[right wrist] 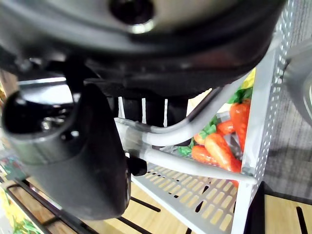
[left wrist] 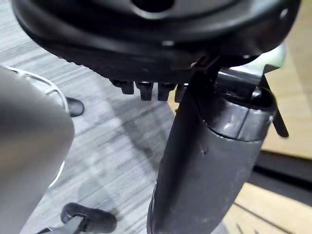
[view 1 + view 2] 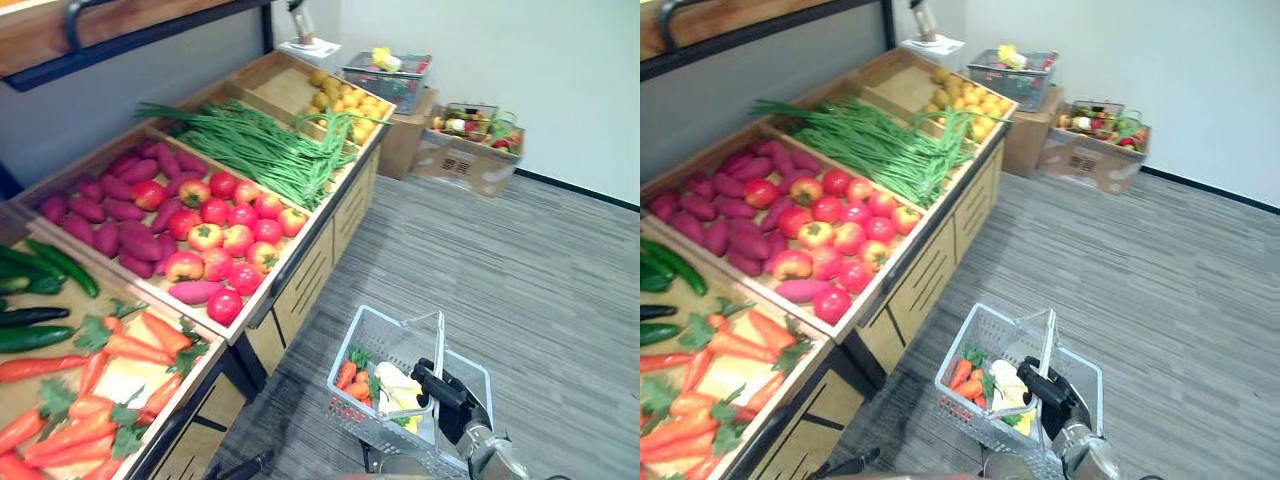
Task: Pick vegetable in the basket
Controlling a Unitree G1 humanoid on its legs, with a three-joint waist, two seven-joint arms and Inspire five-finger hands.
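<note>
I see my right hand (image 3: 452,398) low on the near right, fingers curled round the grey handles (image 1: 195,165) of the plastic basket (image 3: 385,325); carrots (image 3: 352,376) lie in its left end. My left hand (image 2: 161,44) hangs over the floor (image 2: 112,146), and I cannot tell its grip

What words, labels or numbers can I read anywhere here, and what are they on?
None can be read.
The cardboard box by the wall bears dark print on its front, too small and blurred to read.
The produce stand and the grey basket show no writing.
</note>
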